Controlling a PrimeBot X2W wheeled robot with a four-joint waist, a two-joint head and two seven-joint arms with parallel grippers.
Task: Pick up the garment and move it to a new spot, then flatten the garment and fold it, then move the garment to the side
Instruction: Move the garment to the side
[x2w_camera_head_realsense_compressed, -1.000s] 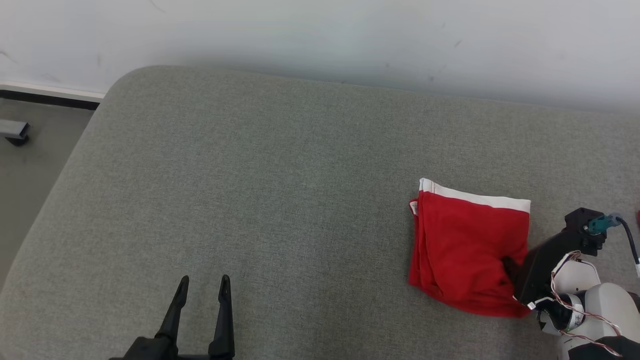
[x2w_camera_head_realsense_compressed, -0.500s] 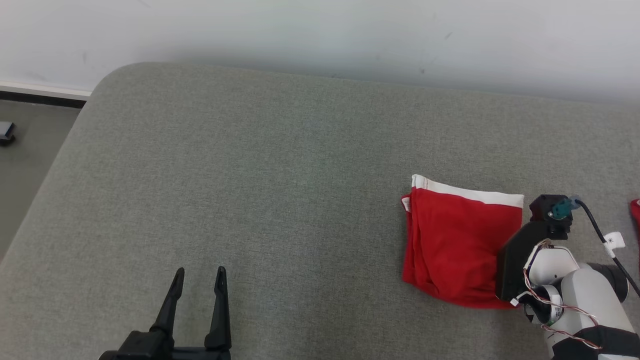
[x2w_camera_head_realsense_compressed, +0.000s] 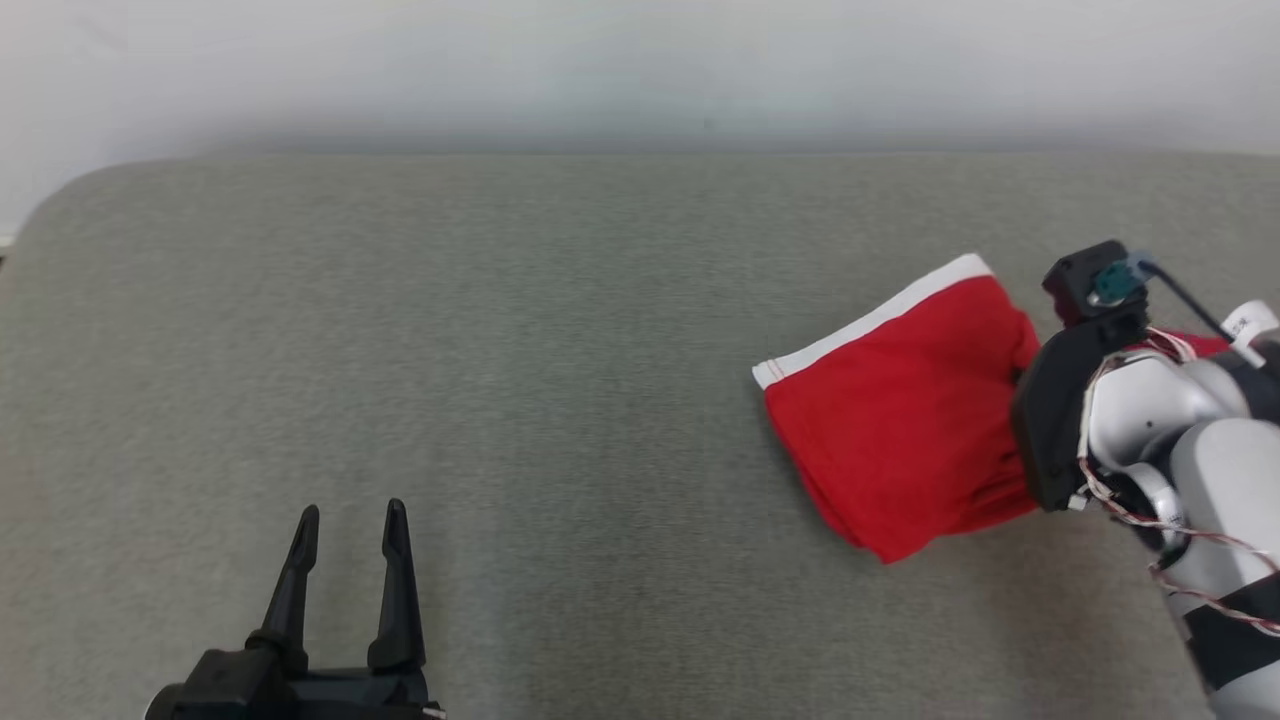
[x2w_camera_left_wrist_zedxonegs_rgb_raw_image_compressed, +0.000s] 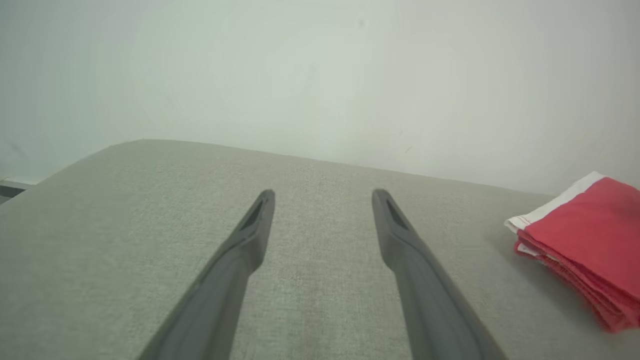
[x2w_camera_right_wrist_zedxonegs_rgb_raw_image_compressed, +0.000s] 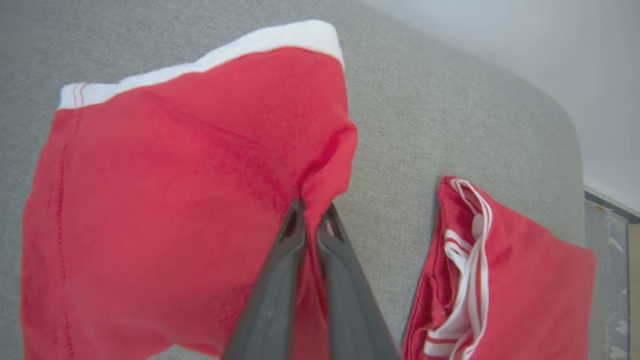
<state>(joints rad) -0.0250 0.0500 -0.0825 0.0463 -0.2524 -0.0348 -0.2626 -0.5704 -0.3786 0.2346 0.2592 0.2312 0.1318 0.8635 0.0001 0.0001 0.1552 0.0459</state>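
The garment (x2w_camera_head_realsense_compressed: 890, 430) is a folded red piece with a white band along its far edge, held up over the grey padded surface (x2w_camera_head_realsense_compressed: 500, 350) at the right. My right gripper (x2w_camera_right_wrist_zedxonegs_rgb_raw_image_compressed: 312, 215) is shut on a pinched fold at the garment's (x2w_camera_right_wrist_zedxonegs_rgb_raw_image_compressed: 175, 200) right edge, which puckers up around the fingertips. In the head view the dark wrist covers those fingers. My left gripper (x2w_camera_head_realsense_compressed: 350, 520) hovers at the lower left, open and holding nothing, far from the garment (x2w_camera_left_wrist_zedxonegs_rgb_raw_image_compressed: 590, 235). In its own view the left gripper (x2w_camera_left_wrist_zedxonegs_rgb_raw_image_compressed: 322, 200) points across bare cushion.
A second folded red garment with white stripes (x2w_camera_right_wrist_zedxonegs_rgb_raw_image_compressed: 500, 280) lies just right of the held one, near the cushion's rounded right corner (x2w_camera_right_wrist_zedxonegs_rgb_raw_image_compressed: 570, 150). A pale wall runs behind the surface. Floor shows beyond the right edge (x2w_camera_right_wrist_zedxonegs_rgb_raw_image_compressed: 610, 260).
The right gripper went from open to shut on the garment's right edge. The garment now hangs turned, its white band slanting. The head view has swung, shifting the whole picture.
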